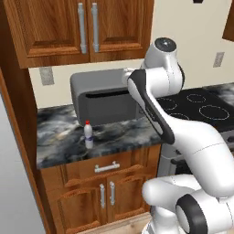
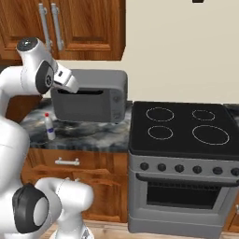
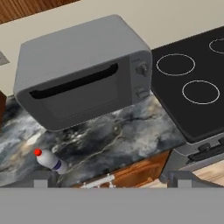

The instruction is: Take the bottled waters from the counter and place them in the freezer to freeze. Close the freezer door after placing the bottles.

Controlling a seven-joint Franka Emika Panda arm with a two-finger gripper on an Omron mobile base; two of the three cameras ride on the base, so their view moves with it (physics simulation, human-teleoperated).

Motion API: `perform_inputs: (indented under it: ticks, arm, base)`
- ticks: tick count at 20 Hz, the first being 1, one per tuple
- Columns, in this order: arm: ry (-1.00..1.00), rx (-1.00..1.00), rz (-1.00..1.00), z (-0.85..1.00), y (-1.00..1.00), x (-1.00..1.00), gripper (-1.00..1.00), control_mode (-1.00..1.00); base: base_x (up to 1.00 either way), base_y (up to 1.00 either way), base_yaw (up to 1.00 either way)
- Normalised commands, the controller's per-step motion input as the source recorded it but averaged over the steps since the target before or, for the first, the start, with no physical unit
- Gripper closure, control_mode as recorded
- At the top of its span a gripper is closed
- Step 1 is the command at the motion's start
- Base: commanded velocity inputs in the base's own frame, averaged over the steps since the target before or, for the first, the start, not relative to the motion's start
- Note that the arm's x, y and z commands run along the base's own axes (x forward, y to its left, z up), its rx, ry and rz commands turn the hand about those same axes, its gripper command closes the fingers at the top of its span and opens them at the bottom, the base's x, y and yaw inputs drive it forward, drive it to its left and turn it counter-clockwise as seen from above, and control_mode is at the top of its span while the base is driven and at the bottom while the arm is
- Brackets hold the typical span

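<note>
A small white bottled water [image 1: 88, 135] with a red cap and purple-banded label stands upright on the dark marbled counter [image 1: 59, 141], left of the microwave's front. The same bottle [image 2: 49, 127] shows at the counter's [image 2: 93, 134] left end in the right base view. From the hand view the bottle [image 3: 50, 161] sits at the lower left, near the counter's [image 3: 127, 131] front edge. My gripper [image 3: 113, 180] hangs high above the counter in front of the microwave, open, with nothing between its widely spread fingertips [image 3: 46, 180]. Part of the grey fridge-freezer's front shows at the left edge of the left base view.
A grey microwave [image 1: 103, 98] takes up the back of the counter. To its right stands a black-topped stove [image 2: 182, 128] with an oven below. Brown wall cabinets [image 1: 87, 27] hang overhead, and drawers and doors [image 1: 107, 185] sit under the counter. A tall wooden panel [image 1: 18, 123] bounds the left.
</note>
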Motion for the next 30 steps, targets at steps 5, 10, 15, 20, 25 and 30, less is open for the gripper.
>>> perform_inputs:
  ticks: [5, 10, 15, 20, 25, 30]
  arm:
    - [0.00, 0.00, 0.00, 0.00, 0.00, 0.00, -1.00, 1.00]
    - [0.00, 0.00, 0.00, 0.00, 0.00, 0.00, -1.00, 1.00]
    - [0.00, 0.00, 0.00, 0.00, 0.00, 0.00, -1.00, 1.00]
    - [-0.01, 0.00, 0.00, 0.00, 0.11, -0.05, -1.00, -1.00]
    - [0.00, 0.12, 0.24, -0.01, -0.19, 0.00, -1.00, -1.00]
    - [0.00, 0.21, 0.50, -0.19, -0.82, -0.03, -1.00, -1.00]
  base:
    - [0.17, 0.27, -0.01]
    - [0.66, 0.01, -0.05]
    - [0.42, 0.34, 0.00]
    - [-0.20, 0.68, 0.04]
    - [0.00, 0.00, 0.00]
    - [0.00, 0.00, 0.00]
